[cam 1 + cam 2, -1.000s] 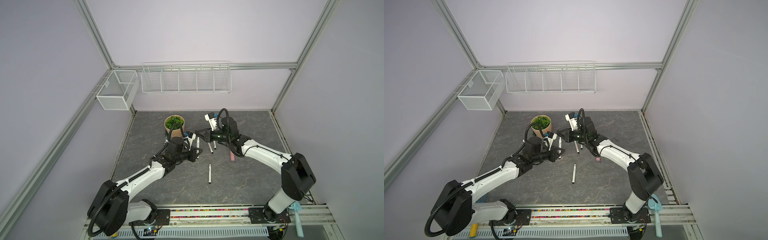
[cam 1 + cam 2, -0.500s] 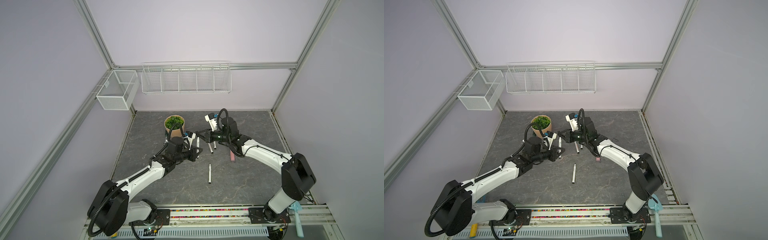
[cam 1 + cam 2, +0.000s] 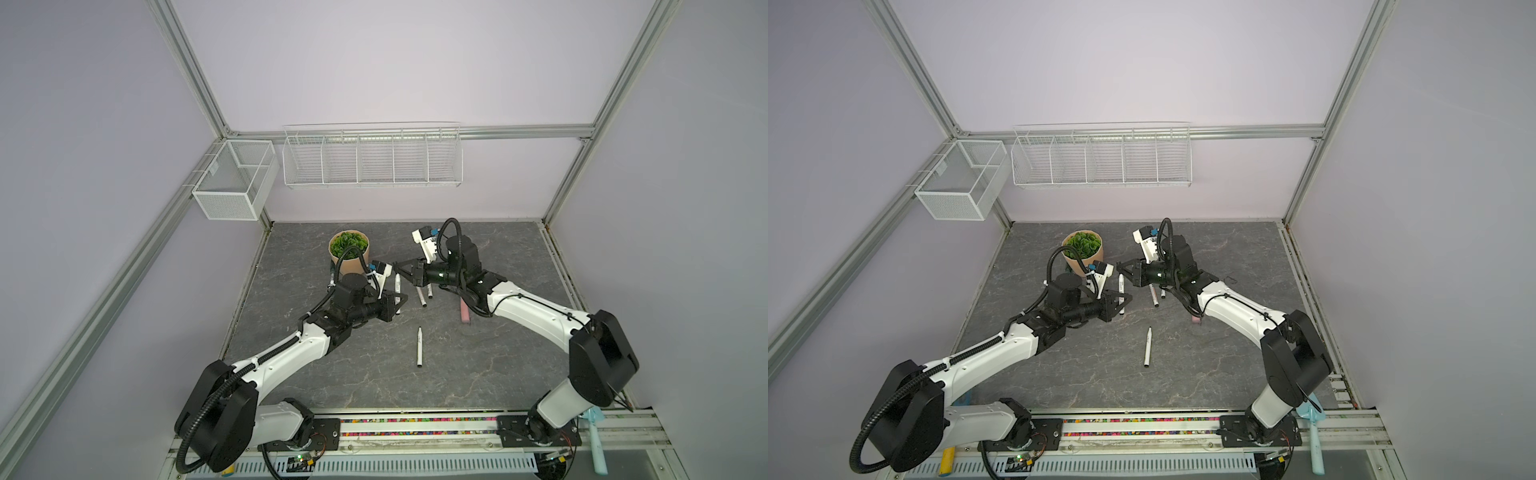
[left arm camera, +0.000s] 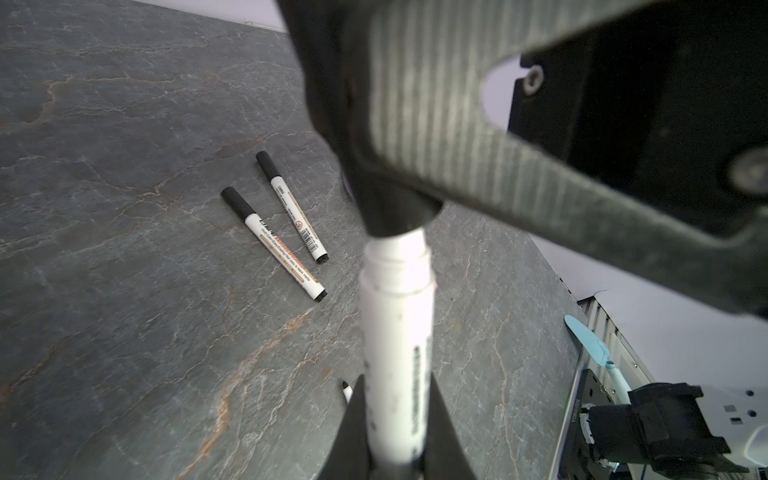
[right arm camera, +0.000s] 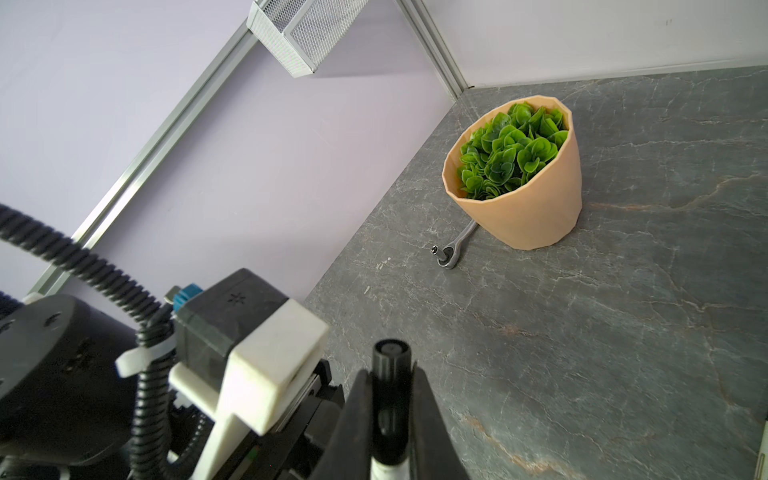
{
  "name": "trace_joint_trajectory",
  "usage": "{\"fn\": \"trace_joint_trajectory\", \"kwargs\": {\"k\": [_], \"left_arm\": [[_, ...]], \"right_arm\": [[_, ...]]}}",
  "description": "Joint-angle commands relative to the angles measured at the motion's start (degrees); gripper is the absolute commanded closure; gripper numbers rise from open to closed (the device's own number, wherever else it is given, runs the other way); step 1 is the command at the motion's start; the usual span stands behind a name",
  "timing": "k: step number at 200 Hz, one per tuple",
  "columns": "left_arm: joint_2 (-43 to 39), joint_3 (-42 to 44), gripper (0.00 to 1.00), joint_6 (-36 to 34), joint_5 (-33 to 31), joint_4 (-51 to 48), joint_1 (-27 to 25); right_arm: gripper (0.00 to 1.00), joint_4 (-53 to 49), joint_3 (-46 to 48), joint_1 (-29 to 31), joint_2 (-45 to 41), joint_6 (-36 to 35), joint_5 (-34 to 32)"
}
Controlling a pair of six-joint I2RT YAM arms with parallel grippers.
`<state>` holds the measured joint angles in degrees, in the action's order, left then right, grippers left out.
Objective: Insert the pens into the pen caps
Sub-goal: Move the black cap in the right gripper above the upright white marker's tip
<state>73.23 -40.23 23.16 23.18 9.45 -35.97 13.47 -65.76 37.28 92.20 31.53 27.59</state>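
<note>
A: What does the left claw (image 4: 397,436) grip?
B: The pen (image 4: 395,332), clamped tight.
A: The right claw (image 5: 390,419)?
B: Closed round the cap (image 5: 390,374), partly over the pen's tip, just beyond the left claw.

pens (image 4: 277,249) white | caps (image 4: 232,201) black | pot (image 5: 528,216) peach | tabletop (image 5: 623,332) grey-veined | handle (image 3: 464,312) apparently pink

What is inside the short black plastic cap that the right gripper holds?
The stepped neck of the slim white marker pen enters the short black plastic cap. The pen's tip is covered by the cap, so how deep it sits cannot be seen.
</note>
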Motion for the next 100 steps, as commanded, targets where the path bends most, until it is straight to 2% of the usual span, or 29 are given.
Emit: {"fn": "trace_joint_trajectory", "kwargs": {"k": [1, 33, 100], "left_arm": [[0.5, -0.9, 1.0, 3.5, -1.4, 6.9, 2.0], [0.7, -4.8, 1.0, 1.9, -1.7, 6.2, 2.0], [-1.8, -6.9, 1.0, -3.2, -9.6, 6.1, 2.0]], "right_arm": [[0.9, -1.0, 2.4, 0.5, -2.4, 0.3, 1.0], [0.89, -1.3, 3.7, 0.8, -3.0, -0.5, 2.8], [0.87, -13.3, 3.5, 4.0, -7.2, -11.1, 4.7]]}}
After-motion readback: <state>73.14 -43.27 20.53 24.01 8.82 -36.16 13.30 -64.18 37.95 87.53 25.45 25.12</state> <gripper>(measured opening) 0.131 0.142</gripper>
